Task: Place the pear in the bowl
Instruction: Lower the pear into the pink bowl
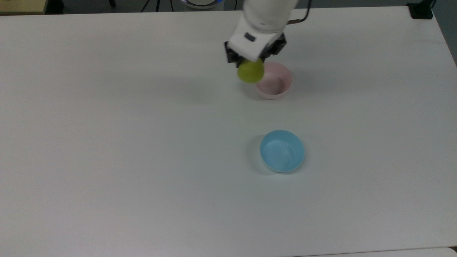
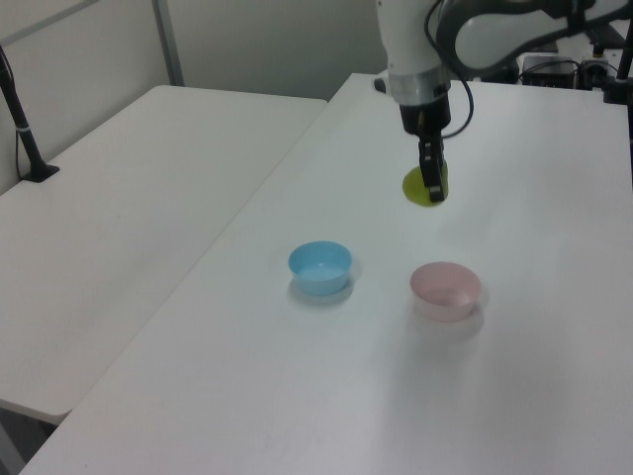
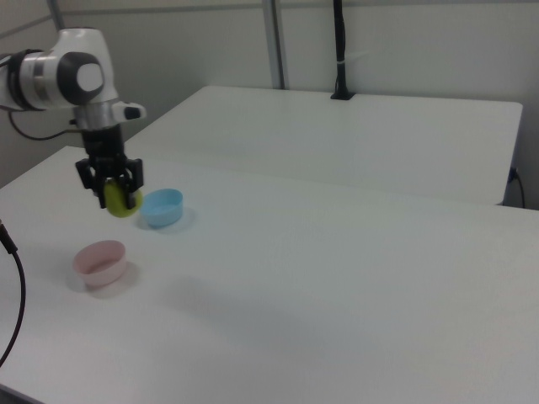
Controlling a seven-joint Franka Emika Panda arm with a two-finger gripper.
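The yellow-green pear (image 1: 251, 71) (image 2: 418, 186) (image 3: 120, 201) hangs in the air, held by my gripper (image 1: 252, 61) (image 2: 431, 181) (image 3: 114, 190), which is shut on it. The pale pink bowl (image 1: 275, 82) (image 2: 446, 289) (image 3: 99, 262) stands on the white table. In the top view the pear overlaps the bowl's left rim. The left view shows the pear well above the table and beyond the bowl. In the right view it hangs above the bowl, slightly to its right.
A light blue bowl (image 1: 282, 150) (image 2: 320, 266) (image 3: 161, 207) stands on the same white table (image 1: 107, 142), apart from the pink one. A second white table (image 2: 129, 178) (image 3: 354, 135) adjoins it. A black cable (image 3: 13, 286) hangs at the right view's left.
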